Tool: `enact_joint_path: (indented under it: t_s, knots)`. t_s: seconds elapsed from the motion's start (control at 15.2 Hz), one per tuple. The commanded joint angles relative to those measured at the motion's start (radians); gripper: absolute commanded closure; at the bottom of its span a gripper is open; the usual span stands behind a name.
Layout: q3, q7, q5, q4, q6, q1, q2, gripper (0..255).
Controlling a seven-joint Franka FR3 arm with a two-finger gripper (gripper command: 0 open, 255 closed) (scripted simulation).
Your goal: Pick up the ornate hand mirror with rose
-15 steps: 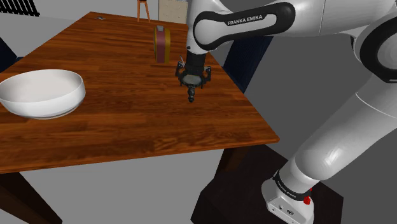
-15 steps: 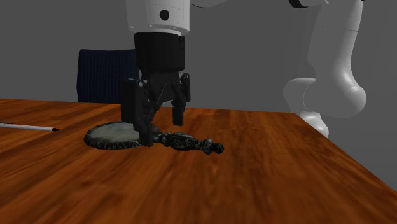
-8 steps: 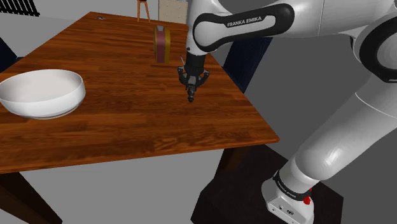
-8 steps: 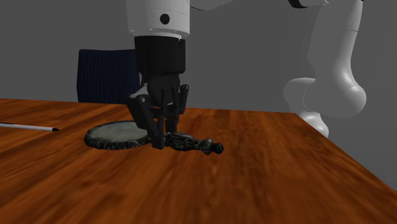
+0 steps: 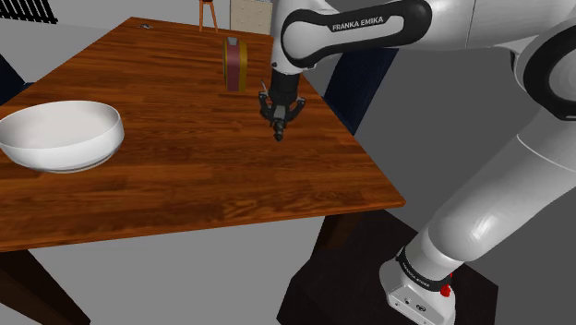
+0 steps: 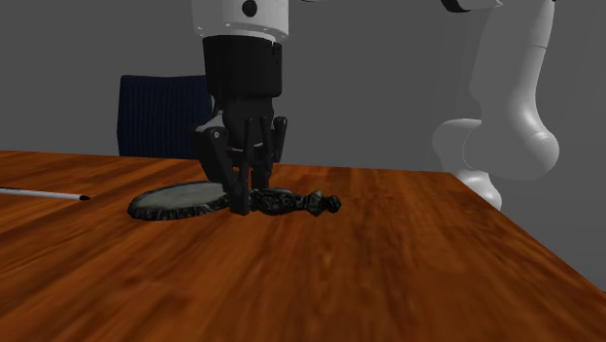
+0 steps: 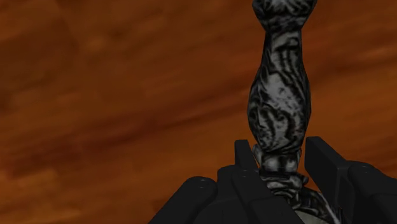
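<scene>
The hand mirror (image 6: pixel 177 200) is dark and ornate, with a round greyish glass and a carved handle (image 6: pixel 296 202). My gripper (image 6: pixel 248 197) comes straight down on it and is shut on the handle's neck, just beside the round head. Mirror and handle hang a little above the wooden table (image 6: pixel 408 262). In the wrist view the grey-and-black handle (image 7: pixel 280 95) runs out from between my two fingers, with the gripper (image 7: pixel 283 153) clasping it. In the shoulder view the gripper (image 5: pixel 279 122) is near the table's right edge, the handle tip (image 5: pixel 280 137) showing below it.
A large white bowl (image 5: pixel 60 134) stands at the shoulder view's left on the table (image 5: pixel 185 175). A maroon and tan upright object (image 5: pixel 234 63) stands just behind the gripper. A thin white stick (image 6: pixel 44 194) lies beyond the mirror. A dark blue chair (image 6: pixel 160 117) stands behind the table.
The fingers went from open astride the handle to shut on it. The mirror has since risen slightly off the table with the gripper.
</scene>
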Motion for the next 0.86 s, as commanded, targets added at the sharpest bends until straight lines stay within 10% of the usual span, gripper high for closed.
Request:
enact_joint_path:
  t_s: [0.0, 0.79]
  knots:
    - [0.0, -0.001, 0.002, 0.021, -0.026, 0.0, -0.006, 255]
    - [-0.002, -0.005, 0.005, 0.147, -0.162, -0.001, -0.016, 255]
